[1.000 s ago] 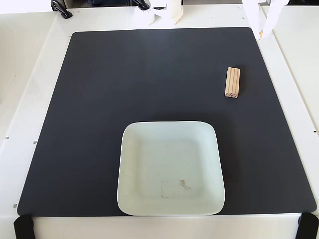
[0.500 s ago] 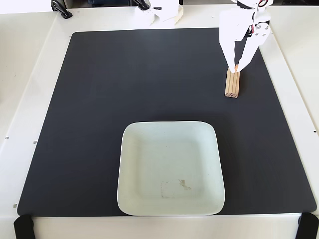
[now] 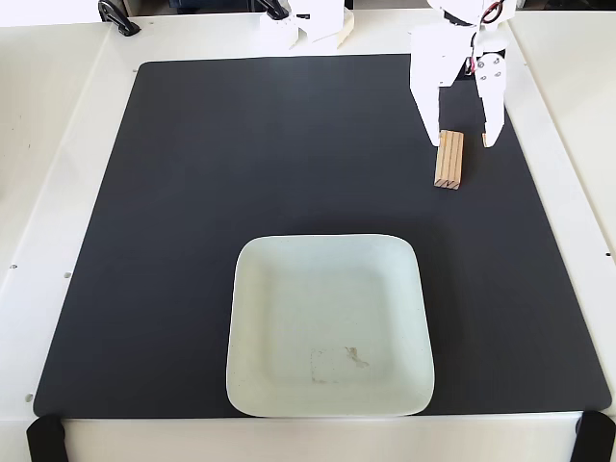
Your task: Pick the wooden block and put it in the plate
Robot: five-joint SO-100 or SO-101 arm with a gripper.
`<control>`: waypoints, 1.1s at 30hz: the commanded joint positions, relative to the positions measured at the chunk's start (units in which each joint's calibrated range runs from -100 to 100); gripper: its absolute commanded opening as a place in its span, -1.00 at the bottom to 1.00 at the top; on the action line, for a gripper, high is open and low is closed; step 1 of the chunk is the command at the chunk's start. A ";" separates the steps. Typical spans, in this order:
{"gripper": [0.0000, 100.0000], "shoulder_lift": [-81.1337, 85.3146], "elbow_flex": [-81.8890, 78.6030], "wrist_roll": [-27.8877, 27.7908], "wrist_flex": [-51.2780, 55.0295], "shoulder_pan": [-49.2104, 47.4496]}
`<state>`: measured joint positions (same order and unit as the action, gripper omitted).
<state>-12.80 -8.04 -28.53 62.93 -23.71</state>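
White two-finger gripper (image 3: 463,142) stands spread wide, fingertips either side of the block's far end, apparently lined up to grasp. Large square pale-white plate (image 3: 328,257), smudged at centre, lies empty well below in the fixed view. Small light-tan grooved wooden block (image 3: 449,160) lies flat on the black mat (image 3: 192,221).

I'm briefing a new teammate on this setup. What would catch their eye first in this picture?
First, the big pale plate, empty but for a small smudge, low and centre on the black mat. Next, the white gripper at upper right, fingers spread on either side of the far end of the small wooden block lying on the mat.
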 commanded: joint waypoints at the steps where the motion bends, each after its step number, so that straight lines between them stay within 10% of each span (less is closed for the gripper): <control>1: -0.53 0.94 -2.53 -0.62 -0.40 -0.37; 33: -0.53 -4.65 0.25 -0.67 -3.84 -1.04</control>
<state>-17.74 -10.06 -28.90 58.67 -24.96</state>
